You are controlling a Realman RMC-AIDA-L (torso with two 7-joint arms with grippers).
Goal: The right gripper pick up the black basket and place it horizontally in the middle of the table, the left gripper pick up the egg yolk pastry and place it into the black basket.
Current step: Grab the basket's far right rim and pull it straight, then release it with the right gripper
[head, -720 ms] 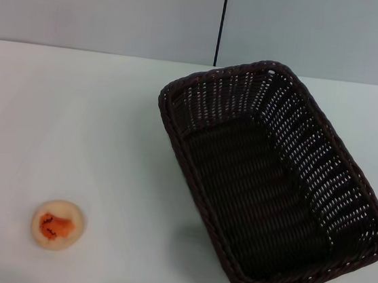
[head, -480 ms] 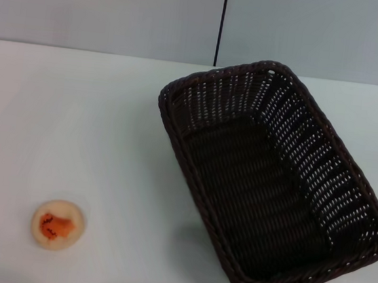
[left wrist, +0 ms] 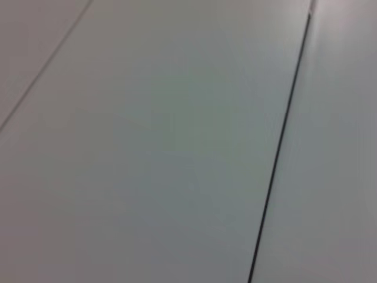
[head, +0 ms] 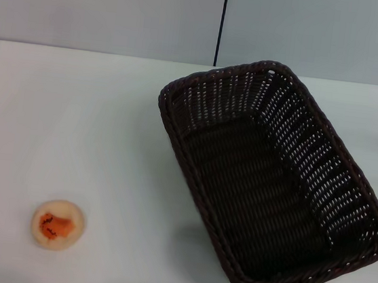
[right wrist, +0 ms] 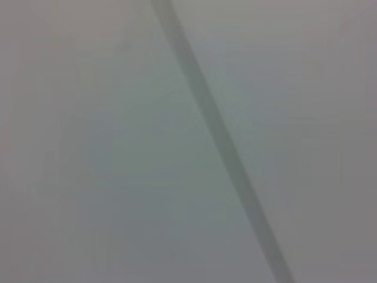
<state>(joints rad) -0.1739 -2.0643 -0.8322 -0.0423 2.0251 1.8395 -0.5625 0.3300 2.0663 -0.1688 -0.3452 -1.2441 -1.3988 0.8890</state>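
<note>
The black basket point(head: 273, 185) is a large dark woven wicker basket with a braided rim. It lies at an angle on the right half of the white table point(head: 75, 122), its long side running from the back centre to the front right. It is empty. The egg yolk pastry point(head: 58, 224), a small round beige bun with an orange-red mark on top, sits on the table at the front left. Neither gripper shows in any view. Both wrist views show only pale panels with a dark seam.
A pale wall point(head: 108, 9) with a dark vertical seam point(head: 222, 22) stands behind the table's far edge. Bare tabletop lies between the pastry and the basket. The basket's front right corner reaches near the table's front right.
</note>
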